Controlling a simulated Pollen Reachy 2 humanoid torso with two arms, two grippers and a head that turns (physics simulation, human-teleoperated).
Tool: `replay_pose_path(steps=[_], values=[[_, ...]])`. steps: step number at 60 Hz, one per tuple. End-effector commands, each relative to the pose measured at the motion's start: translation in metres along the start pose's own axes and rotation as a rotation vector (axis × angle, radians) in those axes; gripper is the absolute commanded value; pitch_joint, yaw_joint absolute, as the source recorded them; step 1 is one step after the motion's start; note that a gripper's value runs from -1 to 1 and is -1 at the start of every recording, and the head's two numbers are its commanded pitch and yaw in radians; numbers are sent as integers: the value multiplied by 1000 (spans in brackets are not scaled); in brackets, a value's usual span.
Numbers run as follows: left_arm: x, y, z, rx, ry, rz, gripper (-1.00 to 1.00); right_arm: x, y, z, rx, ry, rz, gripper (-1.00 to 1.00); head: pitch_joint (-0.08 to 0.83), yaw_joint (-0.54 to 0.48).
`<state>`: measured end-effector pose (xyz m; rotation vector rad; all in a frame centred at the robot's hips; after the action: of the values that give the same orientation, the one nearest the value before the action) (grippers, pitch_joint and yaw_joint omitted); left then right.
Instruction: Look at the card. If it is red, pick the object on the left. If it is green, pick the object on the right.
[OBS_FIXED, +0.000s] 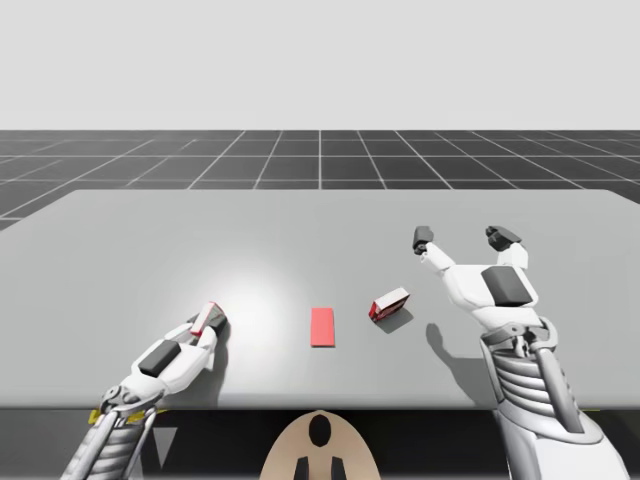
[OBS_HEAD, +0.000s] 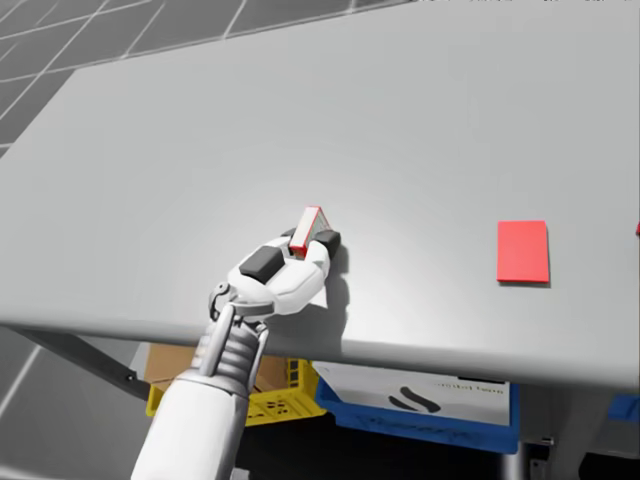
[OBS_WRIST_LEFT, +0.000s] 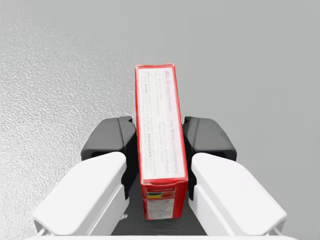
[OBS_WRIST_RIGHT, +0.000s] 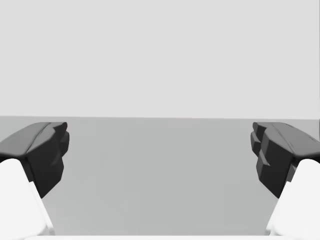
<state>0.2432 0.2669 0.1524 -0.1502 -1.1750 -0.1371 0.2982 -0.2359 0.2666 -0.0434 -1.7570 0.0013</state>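
My left gripper pinched the slim red box at the left of the table, well apart from the red card; my right gripper stood spread wide, right of the other red box.

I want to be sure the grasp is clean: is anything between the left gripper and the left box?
Nothing visible. The card is red, and the left gripper is shut on the left box, touching it on both sides with nothing wedged between.
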Motion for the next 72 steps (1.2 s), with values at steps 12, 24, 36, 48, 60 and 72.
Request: replay_pose_path(steps=[12,24,36,48,60,72], values=[[-5,-4,0,-17,22,2,1000,1,0,1,-3,-1,-10,-1000,658,392],[-5,-5,1,-12,29,-27,1000,2,-2,1,-1,-1,-15,-1000,460,413],[1,-6,3,-12,40,-58,1000,2,-3,1,2,7,-31,-1000,347,426],[32,-10,17,-24,33,-117,1000,4,-5,1,3,2,-35,-1000,331,425],[83,-11,36,-4,-55,-184,1000,7,-7,1,4,-5,-41,-1000,314,416],[127,-15,53,18,-168,-236,1000,7,-9,2,14,-5,-44,-1000,304,412]])
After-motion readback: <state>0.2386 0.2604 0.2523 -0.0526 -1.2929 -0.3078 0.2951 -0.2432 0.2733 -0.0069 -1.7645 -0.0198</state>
